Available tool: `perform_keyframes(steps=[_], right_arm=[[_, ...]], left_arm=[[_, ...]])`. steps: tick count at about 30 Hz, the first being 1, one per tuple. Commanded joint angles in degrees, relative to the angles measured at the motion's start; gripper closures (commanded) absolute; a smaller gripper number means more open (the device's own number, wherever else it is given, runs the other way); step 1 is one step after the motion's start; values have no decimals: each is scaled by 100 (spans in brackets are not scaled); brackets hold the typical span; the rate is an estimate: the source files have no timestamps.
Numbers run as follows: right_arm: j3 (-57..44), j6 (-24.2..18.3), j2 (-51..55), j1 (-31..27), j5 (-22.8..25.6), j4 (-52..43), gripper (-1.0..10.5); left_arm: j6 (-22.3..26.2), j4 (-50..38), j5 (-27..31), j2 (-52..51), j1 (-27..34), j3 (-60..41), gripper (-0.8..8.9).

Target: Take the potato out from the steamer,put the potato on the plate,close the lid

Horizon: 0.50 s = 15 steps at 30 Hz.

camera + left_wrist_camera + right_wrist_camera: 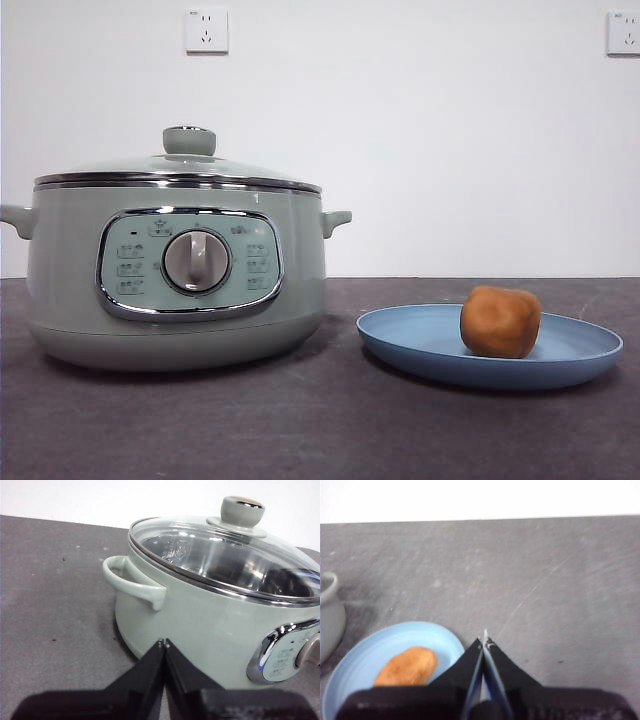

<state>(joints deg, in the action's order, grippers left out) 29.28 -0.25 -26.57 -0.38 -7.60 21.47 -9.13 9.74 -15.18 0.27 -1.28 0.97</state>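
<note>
The pale green steamer (175,270) stands at the left of the table with its glass lid (180,165) resting shut on the rim. To its right, the orange-brown potato (499,321) sits on the blue plate (420,345). Neither arm shows in the front view. My left gripper (164,642) is shut and empty, hovering beside the steamer (200,615) below its side handle, with the lid (225,550) seated on the pot. My right gripper (485,639) is shut and empty too, above the table next to the plate (380,645) that carries the potato (407,666).
The table is dark grey (320,430). A white wall behind it has two power sockets (206,30) high up. The steamer's side handles (335,220) stick out at both sides.
</note>
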Motion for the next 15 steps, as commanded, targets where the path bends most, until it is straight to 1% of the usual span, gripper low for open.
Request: perform_keyframes(steps=[1,4,6,10,15], right_arm=[[-1102,299,490,-7,-131,-1119,948],[-1825,339,839,-7,-129,-2020,948],[-2181,352,1032,-4,-133,-2441,948],[-2579,470,1399,-4,-105,-2568,948],[-2839,599,1650,-4,-105,-2553,948]], left_arm=[[-33,-15,7,-9,15,-74,814],[-33,-13,7,-9,15,-74,814],[-33,-15,7,-9,15,-74,814],[-33,-15,7,-9,15,-74,814],[-33,-15,7,-9,15,-74,814]])
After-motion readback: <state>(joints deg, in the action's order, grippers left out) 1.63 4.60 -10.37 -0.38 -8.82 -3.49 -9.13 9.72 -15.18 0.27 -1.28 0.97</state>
